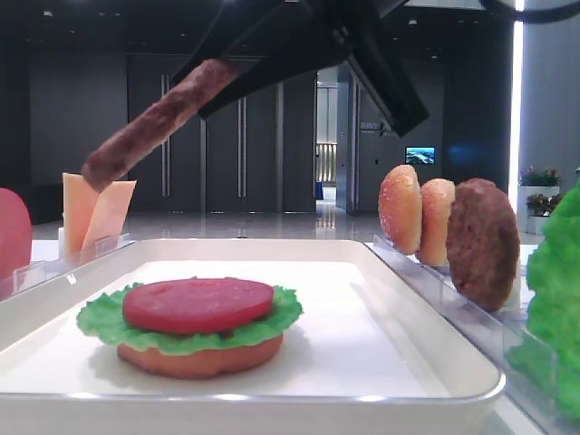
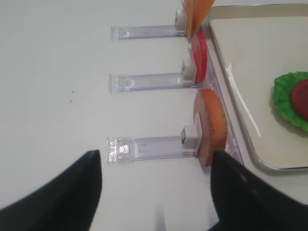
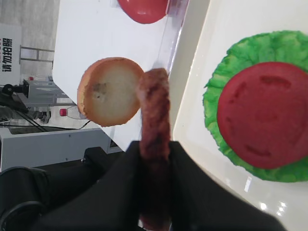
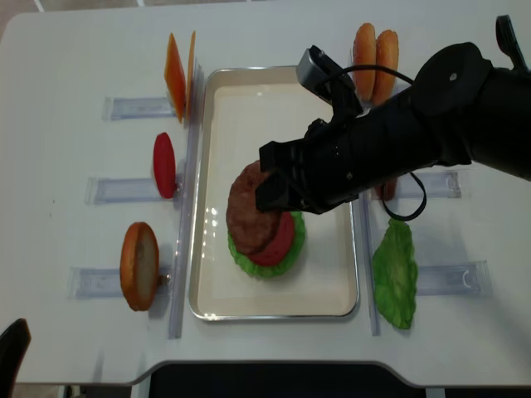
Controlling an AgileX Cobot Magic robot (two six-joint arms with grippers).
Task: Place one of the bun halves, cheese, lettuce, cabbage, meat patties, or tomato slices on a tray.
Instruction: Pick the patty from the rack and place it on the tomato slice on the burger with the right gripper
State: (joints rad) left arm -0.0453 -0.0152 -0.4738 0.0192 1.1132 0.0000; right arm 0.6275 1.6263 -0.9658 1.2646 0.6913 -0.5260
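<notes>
Meat patty (image 4: pixel 247 209) is gripped by right gripper (image 4: pixel 270 178) at frame centre, above tray (image 4: pixel 274 311); left gripper (image 2: pixel 156 183) fingers stand open.

the right arm (image 4: pixel 415 133) has smooth, rigid black links with rounded joints. a small grey camera block (image 4: pixel 311 65) sits on top near the wrist, with a thin black cable looping back from it. the left gripper (image 2: pixel 154 192) shows two black, blunt, rounded fingers.
</notes>
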